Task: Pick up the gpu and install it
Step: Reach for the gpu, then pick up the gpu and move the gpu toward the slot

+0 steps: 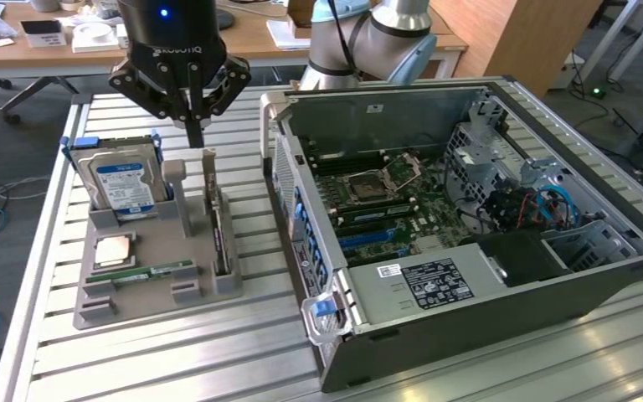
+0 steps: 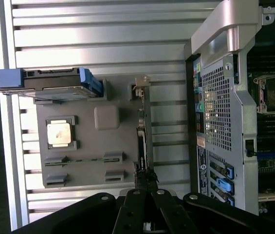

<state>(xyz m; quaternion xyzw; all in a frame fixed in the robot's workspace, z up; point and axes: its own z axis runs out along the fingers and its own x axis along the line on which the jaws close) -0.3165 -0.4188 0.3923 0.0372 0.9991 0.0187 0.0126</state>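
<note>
The gpu (image 1: 220,239) stands on edge in the slot on the exterior view's right side of a grey holder (image 1: 148,293), its pale bracket (image 1: 208,167) pointing up at the far end. In the wrist view the gpu (image 2: 142,131) is a thin dark strip along the holder (image 2: 93,165). My gripper (image 1: 195,138) hangs well above the end away from the bracket, shut, with nothing visible between its fingers. Its fingertips (image 2: 146,179) meet over one end of the card. The open computer case (image 1: 467,226) lies at the exterior view's right, motherboard facing up.
The holder also carries an upright silver hard drive (image 1: 124,184) in blue rails, a CPU (image 1: 115,249) and a green RAM stick (image 1: 156,272). The case wall (image 2: 222,97) stands close beside the holder. All rest on a slatted metal table (image 1: 244,352); desks lie behind.
</note>
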